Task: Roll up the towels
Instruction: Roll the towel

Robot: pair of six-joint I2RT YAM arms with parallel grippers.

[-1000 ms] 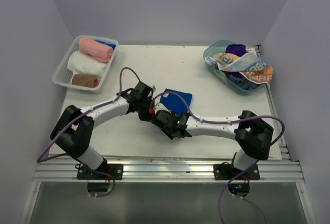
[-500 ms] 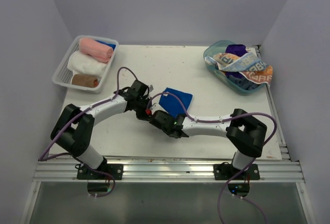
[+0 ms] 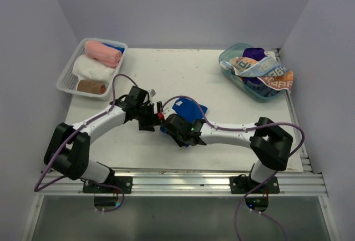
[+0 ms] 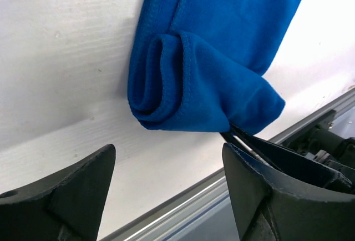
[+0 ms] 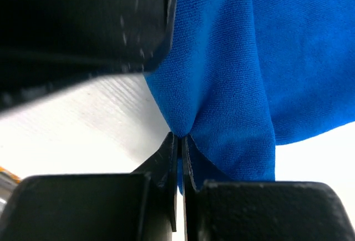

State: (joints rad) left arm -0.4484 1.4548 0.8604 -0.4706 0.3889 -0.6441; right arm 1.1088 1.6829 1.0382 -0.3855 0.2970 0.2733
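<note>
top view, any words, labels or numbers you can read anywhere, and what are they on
"BB" (a guess): part of the large letters on the printed towel draped over the teal tub. The rest is folded over and too small to read.
Blue towel: no text in either wrist view.
No other readable label, number or sign shows in any view.

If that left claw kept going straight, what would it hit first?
Probably the rolled end of the soft royal blue cloth towel, lying just ahead of the open left gripper.
</note>
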